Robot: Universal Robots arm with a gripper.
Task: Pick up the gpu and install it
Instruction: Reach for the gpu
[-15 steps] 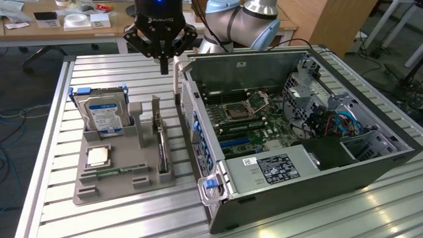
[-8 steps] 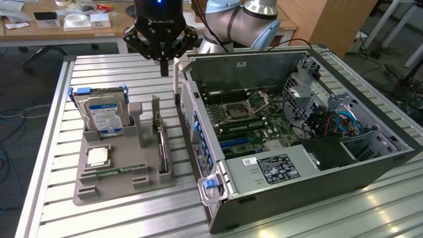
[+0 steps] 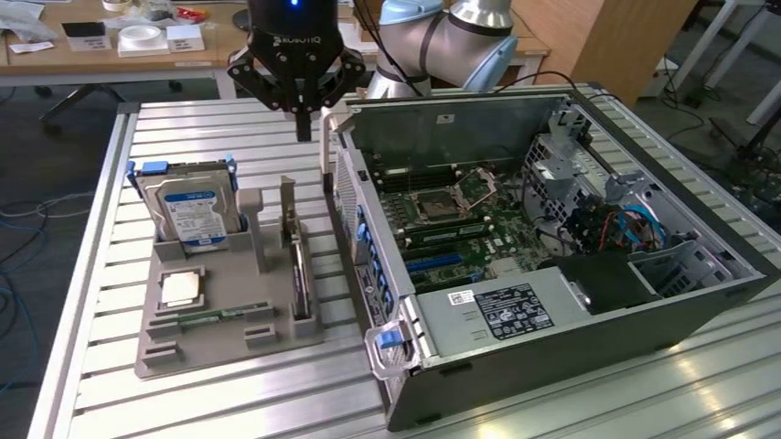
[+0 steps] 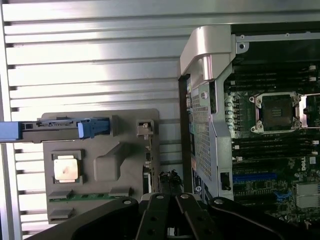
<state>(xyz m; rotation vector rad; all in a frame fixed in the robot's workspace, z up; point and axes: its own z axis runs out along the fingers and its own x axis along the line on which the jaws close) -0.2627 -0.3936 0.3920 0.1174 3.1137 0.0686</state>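
Observation:
The gpu (image 3: 298, 261) stands on edge in a slot of the grey holder (image 3: 219, 334) on the slatted table, its pale metal bracket toward the far end. In the wrist view the gpu (image 4: 148, 167) shows edge-on along the holder's side nearest the computer. My gripper (image 3: 303, 128) hangs above the table beyond the holder's far end, beside the back corner of the open computer case (image 3: 550, 320). Its black fingers (image 4: 159, 215) are shut together with nothing between them, well clear of the card.
In the holder also stand a hard drive (image 3: 189, 210) with a blue-white label, a processor chip (image 3: 181, 289) and a green memory stick (image 3: 214, 317). The case's motherboard (image 3: 452, 229) lies exposed, with blue slots (image 3: 433, 265). A desk with small items stands behind.

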